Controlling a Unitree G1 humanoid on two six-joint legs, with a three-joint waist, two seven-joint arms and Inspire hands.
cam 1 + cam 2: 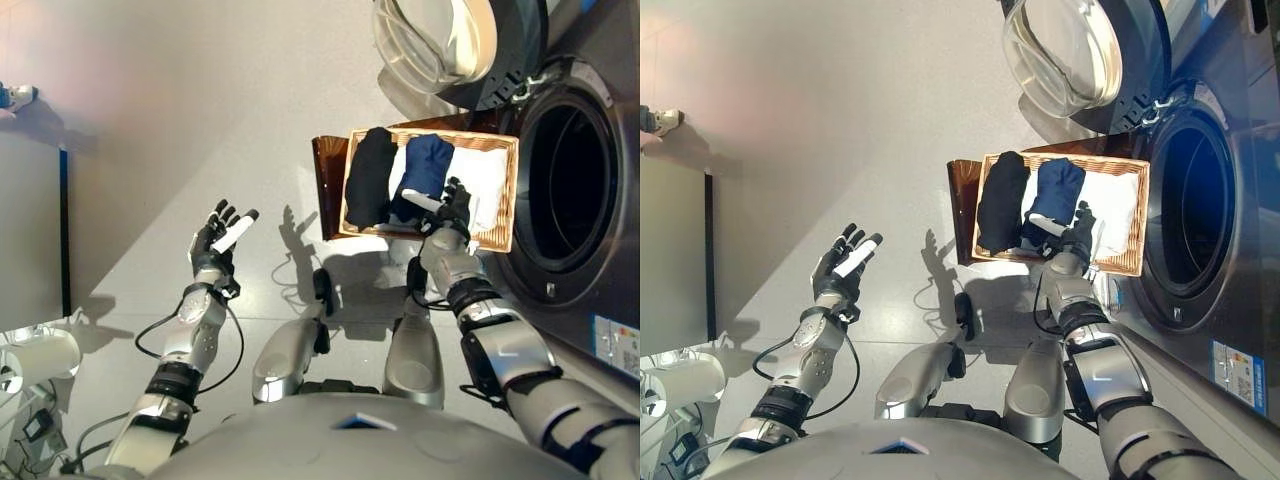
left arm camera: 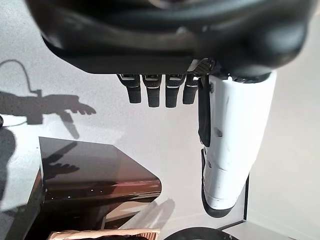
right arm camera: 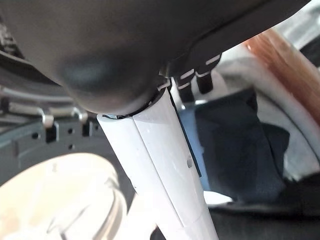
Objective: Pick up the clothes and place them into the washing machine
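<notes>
Navy garment [image 1: 425,170] (in the wicker basket [image 1: 498,235]) lies just beyond the right robot hand [image 1: 452,212] — fingers straight, grasping nothing.

Clothes [image 1: 425,170] lie in basket [image 1: 505,190] beside washing machine [image 1: 575,190].

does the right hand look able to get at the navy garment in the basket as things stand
Probably yes. The right hand hovers open at the near rim of the wicker basket, right by the navy garment, which lies on top between a black garment and a white one, uncovered.
</notes>
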